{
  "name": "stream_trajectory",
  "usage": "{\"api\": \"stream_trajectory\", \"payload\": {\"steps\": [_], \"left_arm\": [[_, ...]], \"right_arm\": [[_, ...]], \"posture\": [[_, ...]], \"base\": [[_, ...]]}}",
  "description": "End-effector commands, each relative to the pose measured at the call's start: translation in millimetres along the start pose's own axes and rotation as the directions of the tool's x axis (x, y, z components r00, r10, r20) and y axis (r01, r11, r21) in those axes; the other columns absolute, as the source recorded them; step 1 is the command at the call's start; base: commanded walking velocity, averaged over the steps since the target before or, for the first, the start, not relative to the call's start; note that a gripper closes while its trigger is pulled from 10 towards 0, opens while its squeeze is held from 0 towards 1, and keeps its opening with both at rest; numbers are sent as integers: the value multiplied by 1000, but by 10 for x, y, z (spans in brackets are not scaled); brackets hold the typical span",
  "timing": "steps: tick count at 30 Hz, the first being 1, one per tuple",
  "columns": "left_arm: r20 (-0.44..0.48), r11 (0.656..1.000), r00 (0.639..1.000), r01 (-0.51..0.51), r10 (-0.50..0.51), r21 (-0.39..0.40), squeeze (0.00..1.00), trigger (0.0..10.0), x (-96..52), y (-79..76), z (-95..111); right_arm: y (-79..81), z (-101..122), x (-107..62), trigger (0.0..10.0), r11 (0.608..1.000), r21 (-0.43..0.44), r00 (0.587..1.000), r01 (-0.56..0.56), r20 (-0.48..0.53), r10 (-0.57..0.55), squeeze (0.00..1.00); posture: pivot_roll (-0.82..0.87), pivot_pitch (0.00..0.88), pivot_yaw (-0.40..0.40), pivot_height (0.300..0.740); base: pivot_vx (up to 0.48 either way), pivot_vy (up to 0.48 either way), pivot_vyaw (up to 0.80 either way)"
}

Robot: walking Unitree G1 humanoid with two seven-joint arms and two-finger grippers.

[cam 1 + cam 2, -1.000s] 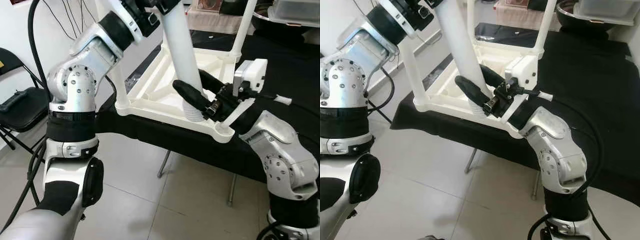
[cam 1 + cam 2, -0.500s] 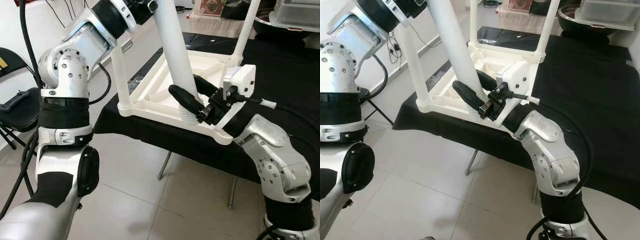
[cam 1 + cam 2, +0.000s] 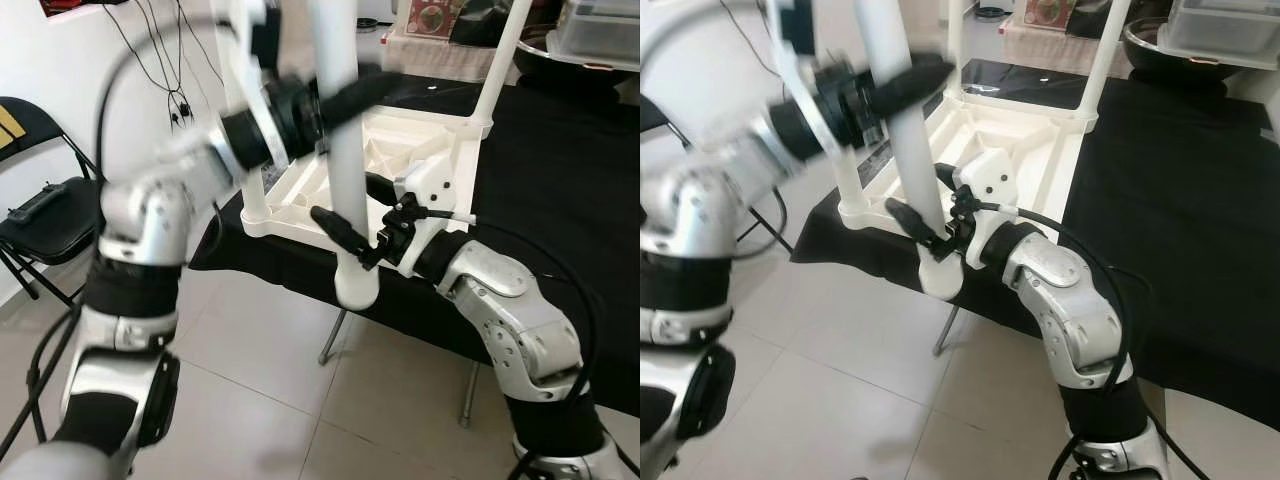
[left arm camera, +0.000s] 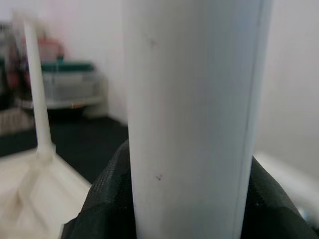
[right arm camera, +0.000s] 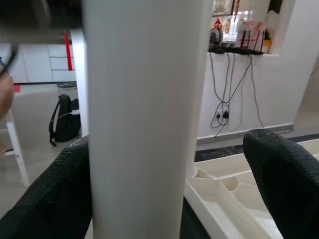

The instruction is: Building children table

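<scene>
The white table top [image 3: 424, 141] lies upside down on the black-clothed table [image 3: 560, 200], with a fitted leg [image 3: 500, 60] standing up at its far corner. A loose white leg [image 3: 345, 180] stands nearly upright before the near rim. Its lower end [image 3: 940, 275] hangs below the rim, off the table's front edge. My left gripper [image 3: 340, 100], blurred, is shut on the leg's upper part; its fingers [image 4: 104, 199] press both sides. My right gripper [image 3: 357, 212] is open around the lower part: one finger [image 5: 50, 199] touches the leg [image 5: 144, 119], the other [image 5: 284, 174] stands apart.
A black folding chair [image 3: 50, 215] stands on the tiled floor to my left. A clear plastic bin [image 3: 1220, 25] and a dark bowl [image 3: 1150, 40] sit at the table's far right. Cables [image 3: 170, 50] hang on the left wall. A backpack [image 5: 65, 119] lies on the floor.
The loose leg has swung from a tilt over the frame's near rim to nearly upright, its lower end now below the rim. My left arm dropped and is blurred; the right gripper followed leftward.
</scene>
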State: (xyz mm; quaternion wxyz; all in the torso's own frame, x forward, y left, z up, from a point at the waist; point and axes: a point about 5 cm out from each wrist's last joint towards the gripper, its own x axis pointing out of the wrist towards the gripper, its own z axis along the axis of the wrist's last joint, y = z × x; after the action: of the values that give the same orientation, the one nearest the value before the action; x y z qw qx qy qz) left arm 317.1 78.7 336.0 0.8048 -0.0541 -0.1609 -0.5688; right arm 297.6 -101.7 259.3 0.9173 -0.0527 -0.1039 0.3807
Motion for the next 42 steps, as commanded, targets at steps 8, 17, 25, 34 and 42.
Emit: {"api": "stream_trajectory", "payload": {"steps": [8, 17, 25, 34, 42], "left_arm": [[3, 994, 1000, -2, 2, 113, 0, 0, 26, -70, 9], [50, 991, 999, 5, -11, 131, 0, 0, 87, -108, 61], [71, 993, 997, 2, -10, 115, 0, 0, 122, -141, 29], [77, 997, 997, 3, -9, 82, 0, 0, 143, -190, -58], [81, 997, 997, 3, -9, 77, 0, 0, 151, -202, -64]], "right_arm": [[403, -290, 70, 10000, 988, 33, 955, -148, -256, 152, 0], [374, -378, 147, 10000, 995, 102, 964, -9, -263, 36, 0], [256, -296, 268, 10000, 973, 171, 974, 156, -193, -123, 0], [259, -168, 330, 10000, 969, 177, 982, 170, -112, -152, 0], [268, -147, 344, 0, 967, 190, 983, 171, -94, -155, 0]], "posture": [[4, 54, -1, 740], [-3, 60, 8, 740], [-2, 66, 14, 740], [2, 67, 15, 740], [3, 69, 16, 740]], "base": [[0, 0, 0], [0, 0, 0], [0, 0, 0], [0, 0, 0], [0, 0, 0]]}}
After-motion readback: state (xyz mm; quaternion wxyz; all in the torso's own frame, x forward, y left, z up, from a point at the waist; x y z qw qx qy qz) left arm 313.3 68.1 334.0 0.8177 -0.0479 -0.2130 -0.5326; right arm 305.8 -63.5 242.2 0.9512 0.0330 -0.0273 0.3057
